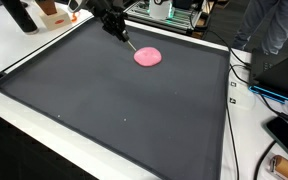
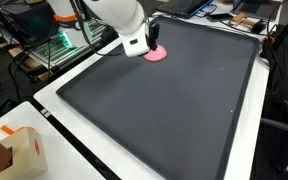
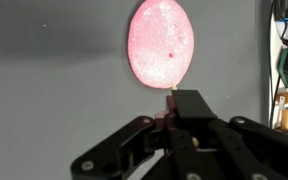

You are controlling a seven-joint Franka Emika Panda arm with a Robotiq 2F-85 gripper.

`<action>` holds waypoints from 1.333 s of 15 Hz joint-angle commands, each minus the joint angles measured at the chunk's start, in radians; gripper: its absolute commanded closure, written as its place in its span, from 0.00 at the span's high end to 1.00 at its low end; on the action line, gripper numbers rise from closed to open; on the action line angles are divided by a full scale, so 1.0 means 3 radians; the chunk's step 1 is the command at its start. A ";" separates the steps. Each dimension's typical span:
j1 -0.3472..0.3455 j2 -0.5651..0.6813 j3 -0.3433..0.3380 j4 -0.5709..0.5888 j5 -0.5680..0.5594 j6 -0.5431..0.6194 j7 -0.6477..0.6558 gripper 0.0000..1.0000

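A flat pink blob (image 1: 147, 56) (image 2: 156, 55) lies on a large black mat (image 1: 114, 110) (image 2: 174, 110) near the mat's far edge. In the wrist view the pink blob (image 3: 162, 45) is an oval just ahead of my gripper (image 3: 174, 105). The black fingers are shut on a thin pale stick (image 3: 171, 91), whose tip reaches the blob's near rim. In an exterior view the stick (image 1: 129, 42) slants down from the gripper (image 1: 117, 28) toward the blob. From the opposite side, the white arm hides most of the gripper (image 2: 149, 40).
A white table border (image 1: 24, 60) surrounds the mat. A cardboard box (image 2: 24, 150) sits at one corner. Cables and a black device (image 1: 284, 130) lie beside the mat's edge, and lab equipment (image 1: 169, 15) stands behind it.
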 commanded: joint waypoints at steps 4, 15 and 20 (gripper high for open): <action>0.0140 -0.0262 0.0125 -0.0015 -0.0520 0.0087 0.0517 0.03; 0.0429 -0.0586 0.0355 -0.0030 -0.1374 0.0071 0.1251 0.03; 0.0545 -0.0679 0.0436 -0.0030 -0.1734 0.0088 0.1554 0.03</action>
